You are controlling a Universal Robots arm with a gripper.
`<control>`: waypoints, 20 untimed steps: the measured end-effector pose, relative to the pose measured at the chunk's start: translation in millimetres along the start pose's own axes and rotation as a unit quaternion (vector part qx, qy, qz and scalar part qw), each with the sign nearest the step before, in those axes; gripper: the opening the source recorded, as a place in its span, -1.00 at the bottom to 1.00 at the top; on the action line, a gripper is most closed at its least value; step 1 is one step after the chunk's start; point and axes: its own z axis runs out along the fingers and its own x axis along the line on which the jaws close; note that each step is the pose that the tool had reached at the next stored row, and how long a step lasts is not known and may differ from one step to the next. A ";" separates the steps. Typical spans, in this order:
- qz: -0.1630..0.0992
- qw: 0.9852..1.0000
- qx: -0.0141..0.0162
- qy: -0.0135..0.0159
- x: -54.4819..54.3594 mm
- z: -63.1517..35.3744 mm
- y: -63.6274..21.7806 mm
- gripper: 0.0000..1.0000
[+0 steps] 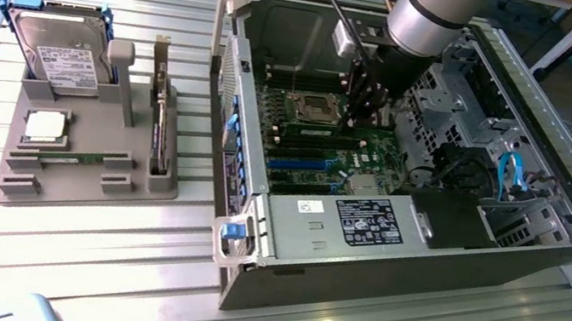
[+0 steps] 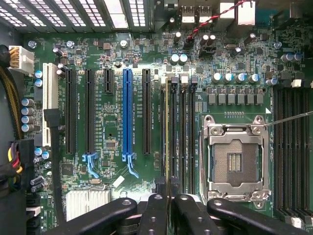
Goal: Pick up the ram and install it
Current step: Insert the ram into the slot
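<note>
Slatted metal worktop (image 1: 74,265). It carries an open computer case (image 1: 281,267) towards the exterior view's right and a grey holder (image 1: 87,181) towards the exterior view's left.

The holder contains a hard drive (image 1: 67,57) standing on edge, a square silver chip (image 1: 47,125), an upright card (image 1: 161,119) and one green memory stick (image 1: 74,154) standing on its long edge.

The arm reaches down into the case, with the claw (image 1: 361,112) over the motherboard (image 2: 112,98).

In the wrist view the claw (image 2: 168,188) is narrow, its black fingers (image 2: 154,210) clamped on the ram (image 2: 167,132). The ram is seen edge-on as a thin line.

The ram runs along the memory slots (image 2: 183,132), between the long black card slot (image 2: 146,112) and the empty processor socket (image 2: 235,161). A blue card slot (image 2: 127,112) lies further off.

It cannot be determined whether the ram is seated in a slot or held just above it.
</note>
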 end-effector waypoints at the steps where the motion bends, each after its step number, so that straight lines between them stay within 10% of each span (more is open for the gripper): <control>1: 0.000 1.000 0.000 0.000 0.0 0.1 0.0 -0.76; 20: 0.000 1.000 0.000 0.000 0.8 8.3 -1.3 -0.76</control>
